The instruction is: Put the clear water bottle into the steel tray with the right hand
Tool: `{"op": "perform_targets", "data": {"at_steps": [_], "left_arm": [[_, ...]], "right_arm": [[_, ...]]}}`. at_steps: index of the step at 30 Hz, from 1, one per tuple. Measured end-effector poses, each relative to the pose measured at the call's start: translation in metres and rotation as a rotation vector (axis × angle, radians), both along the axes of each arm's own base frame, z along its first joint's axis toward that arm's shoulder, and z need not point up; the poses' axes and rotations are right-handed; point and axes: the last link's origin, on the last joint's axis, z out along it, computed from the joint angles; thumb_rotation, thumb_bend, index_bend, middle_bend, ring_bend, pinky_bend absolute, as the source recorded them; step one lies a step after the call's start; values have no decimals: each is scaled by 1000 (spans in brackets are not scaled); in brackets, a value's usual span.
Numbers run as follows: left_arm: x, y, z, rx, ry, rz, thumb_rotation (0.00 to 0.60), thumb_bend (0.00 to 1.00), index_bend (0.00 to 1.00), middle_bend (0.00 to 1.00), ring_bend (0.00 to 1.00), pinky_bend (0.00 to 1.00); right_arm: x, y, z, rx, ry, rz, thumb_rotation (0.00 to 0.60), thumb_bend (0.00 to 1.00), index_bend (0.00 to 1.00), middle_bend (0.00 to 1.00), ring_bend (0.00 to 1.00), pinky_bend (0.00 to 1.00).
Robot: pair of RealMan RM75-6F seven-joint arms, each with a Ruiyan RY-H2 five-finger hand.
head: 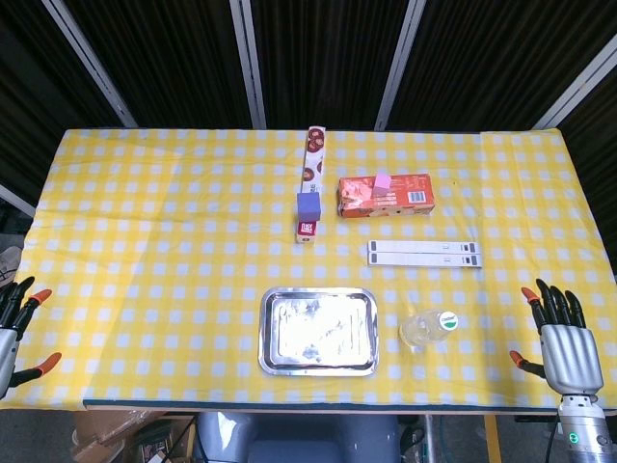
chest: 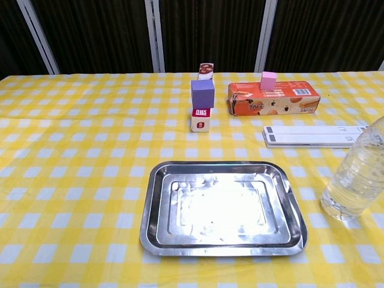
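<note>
The clear plastic water bottle with a white cap (head: 427,329) stands upright near the front edge of the surface, just right of the shallow rectangular steel tray (head: 269,333). Being tall and light, I judge it could tip or skid if my fingers strike it high. My right robot hand (head: 564,345) hangs off the front right corner, fingers spread, empty; my left robot hand (head: 13,328) rests likewise at the front left corner.
</note>
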Motion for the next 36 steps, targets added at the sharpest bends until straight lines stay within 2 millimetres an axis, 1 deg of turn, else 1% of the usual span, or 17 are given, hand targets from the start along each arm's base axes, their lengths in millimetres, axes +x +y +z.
{"op": "perform_targets", "data": {"at_steps": [9,14,20,26,29,33,36], "left_arm": [[6,-3,-5,-13,12,-19,600,203,141,0,0,0],[6,-4,-2,-1,4,-22,600,203,141,0,0,0],[2,-3,-1,1,0,4,600,203,141,0,0,0],[8,-6,-4,-9,14,-29,600,203,142,0,0,0],[7,-6,-4,1,22,-22,600,203,143,0,0,0],[8,-7,-4,6,19,-27,600,203,144,0,0,0],[6,-6,-4,6,20,-15,600,203,144,0,0,0]], "right_arm": [[-1,6,2,3,-11,3,600,191,133,15,0,0],[0,6,3,10,-36,4,600,191,133,15,0,0],[-2,2,1,16,-44,13,600,191,133,25,0,0],[-5,-3,-2,-5,-77,48,600,191,136,28,0,0],[-4,-7,-2,-3,-83,46,600,189,149,28,0,0],[-3,-9,-6,39,-107,30,600,183,150,28,0,0],[-2,-11,-10,93,-163,17,600,183,150,28,0,0]]}}
